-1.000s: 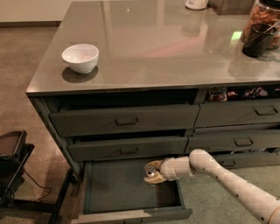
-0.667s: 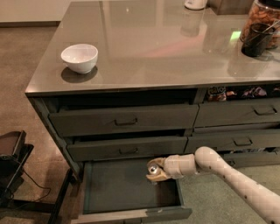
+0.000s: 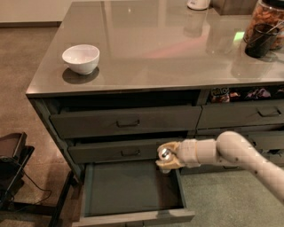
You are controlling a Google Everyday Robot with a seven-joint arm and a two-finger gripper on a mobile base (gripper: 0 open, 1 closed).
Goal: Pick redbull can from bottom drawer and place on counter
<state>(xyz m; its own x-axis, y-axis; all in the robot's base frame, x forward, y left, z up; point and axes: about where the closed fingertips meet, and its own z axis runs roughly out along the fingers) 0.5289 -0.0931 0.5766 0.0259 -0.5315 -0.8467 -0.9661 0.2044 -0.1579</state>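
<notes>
- While clamped tight around the redbull can [image 3: 165, 154], the end effector [image 3: 165, 157] hangs over the bottom drawer [image 3: 128, 188], at its right rear.
- Can axis looks roughly upright, shiny top up.
- Tabletop [image 3: 155, 48] lies above and behind, past two handled drawer fronts [image 3: 126, 122]; next move likely needs to go up.

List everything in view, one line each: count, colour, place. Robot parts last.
redbull can: one, silver, held over the open drawer's back right.
bottom drawer: one, dark grey-green, pulled open at the unit's foot.
counter: one, glossy grey-brown, atop the drawer unit.
white bowl: one, white, counter's near left.
handled drawers: two, dark grey-green, above the bottom drawer.
jar: one, clear with brown contents, counter's far right.
dark cup: one, black, before the jar.
arm: one, white, reaching in from the right.
gripper: one, tan, shut on the redbull can.
</notes>
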